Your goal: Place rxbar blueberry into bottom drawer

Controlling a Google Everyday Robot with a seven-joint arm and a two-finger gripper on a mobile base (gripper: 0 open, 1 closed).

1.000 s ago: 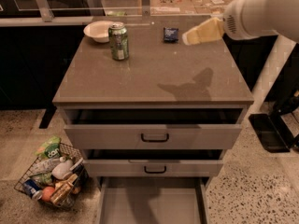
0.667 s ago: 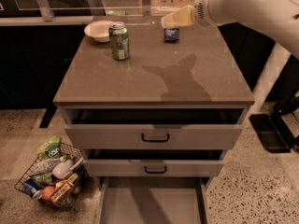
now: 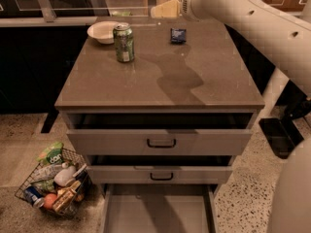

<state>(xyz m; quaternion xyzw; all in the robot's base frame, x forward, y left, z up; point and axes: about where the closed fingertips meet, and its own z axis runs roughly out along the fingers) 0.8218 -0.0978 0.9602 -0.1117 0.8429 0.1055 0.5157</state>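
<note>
Hovering gripper, rxbar blueberry near it, camera-side, not touching

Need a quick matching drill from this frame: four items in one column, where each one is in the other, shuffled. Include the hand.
Column 1
1. rxbar blueberry
2. green can
3. bottom drawer
4. hand

Column 2
A. pulled open at floor level, under the two upper drawers
B. in the air near the back edge of the cabinet top, up and left of the bar in the image
C. lying flat towards the back of the cabinet top, right of the can
D. standing upright just in front of the white bowl

Pairs: 1-C, 2-D, 3-A, 4-B
</note>
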